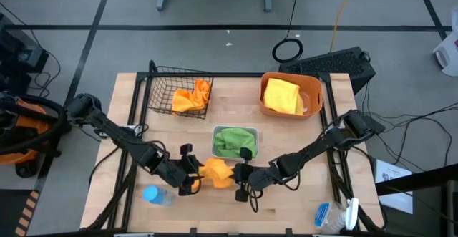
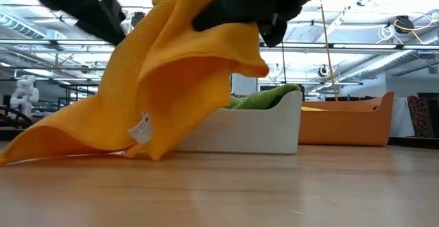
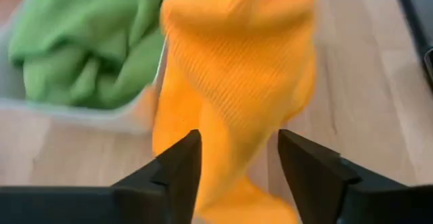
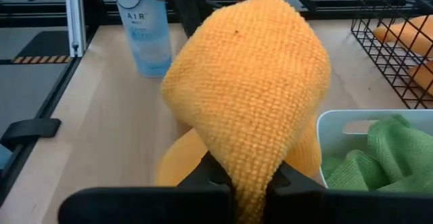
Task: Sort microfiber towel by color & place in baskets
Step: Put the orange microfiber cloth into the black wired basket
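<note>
An orange towel (image 1: 217,171) sits near the table's near edge between my two grippers. Its upper part is raised and its lower edge (image 2: 62,148) lies on the wood. My right gripper (image 1: 242,174) is shut on it from the right. My left gripper (image 1: 192,177) is open at the towel's left side. In the left wrist view its fingers (image 3: 183,166) stand on either side of the hanging cloth (image 3: 230,116); whether they touch it I cannot tell. The black wire basket (image 1: 161,86) holds an orange towel (image 1: 192,96). The orange tub (image 1: 315,94) holds a yellow towel (image 1: 282,95). The white tray (image 1: 215,131) holds green cloth (image 1: 232,142). My right gripper (image 4: 247,180) pinches a bunched fold of the orange towel (image 4: 247,160) between its two fingers, coming level from the table's right side. The cloth bulges out past the fingers. The towel's upper part (image 2: 206,28) is lifted while its lower edge trails on the table.
A blue-capped bottle (image 1: 153,195) lies near the near-left corner, just to the left of my left gripper. Another bottle (image 1: 330,215) lies by the near-right corner. The white tray stands right behind the held towel. Bare wood lies between the basket and the tub.
</note>
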